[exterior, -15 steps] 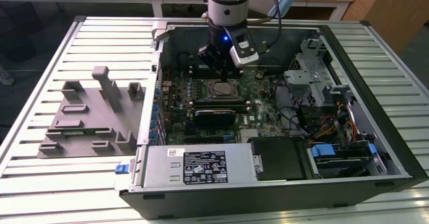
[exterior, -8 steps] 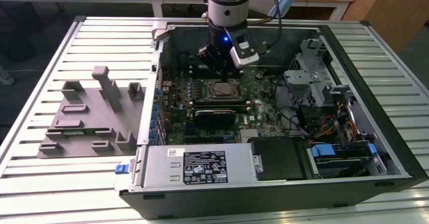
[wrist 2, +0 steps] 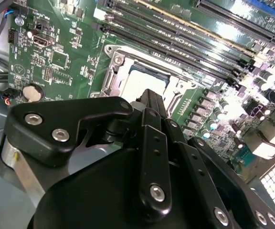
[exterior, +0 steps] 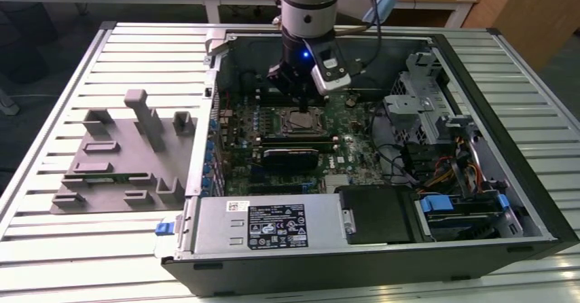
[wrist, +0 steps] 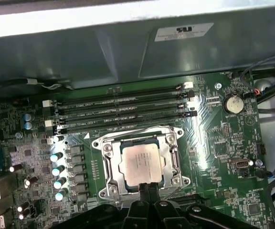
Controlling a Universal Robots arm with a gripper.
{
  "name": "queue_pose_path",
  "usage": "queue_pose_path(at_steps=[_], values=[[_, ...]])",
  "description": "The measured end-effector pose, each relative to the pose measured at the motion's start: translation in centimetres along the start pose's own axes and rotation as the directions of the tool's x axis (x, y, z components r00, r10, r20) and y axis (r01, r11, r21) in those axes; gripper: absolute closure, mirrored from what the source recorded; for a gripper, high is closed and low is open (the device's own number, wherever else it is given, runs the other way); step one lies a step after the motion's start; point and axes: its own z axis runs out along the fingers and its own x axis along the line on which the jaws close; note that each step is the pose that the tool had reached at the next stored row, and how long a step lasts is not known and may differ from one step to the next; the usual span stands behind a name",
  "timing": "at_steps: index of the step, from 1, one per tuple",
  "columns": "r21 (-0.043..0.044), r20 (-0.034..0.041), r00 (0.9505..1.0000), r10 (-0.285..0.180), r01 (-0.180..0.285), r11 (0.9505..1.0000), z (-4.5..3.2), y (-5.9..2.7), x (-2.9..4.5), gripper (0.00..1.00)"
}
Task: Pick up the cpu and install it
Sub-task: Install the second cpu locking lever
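Note:
The cpu (wrist: 140, 164), a silvery square chip, lies flat inside the metal-framed socket (wrist: 106, 162) on the green motherboard (wrist: 218, 143). In the exterior view the cpu (exterior: 299, 120) sits in the middle of the open computer case, directly under my gripper (exterior: 303, 104). My gripper (wrist: 145, 187) has its two thin black fingers pressed together, tips at the chip's near edge, with nothing seen between them. In the second wrist view the gripper (wrist 2: 149, 94) covers part of the cpu (wrist 2: 144, 80). I cannot tell whether the tips touch the chip.
Memory slots (wrist: 123, 112) run along one side of the socket. A grey power supply (exterior: 272, 225) fills the case's front, and a drive cage with cables (exterior: 426, 113) stands at the exterior view's right. A grey foam holder (exterior: 118, 160) lies on the slatted table at the exterior view's left.

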Motion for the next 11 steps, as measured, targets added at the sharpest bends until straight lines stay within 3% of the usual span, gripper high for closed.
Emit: queue_pose_path(at_steps=[11], values=[[0.0000, 0.0000, 1.0000, 0.000, 0.000, 1.0000, -0.02, -1.04, -0.17, 0.89]])
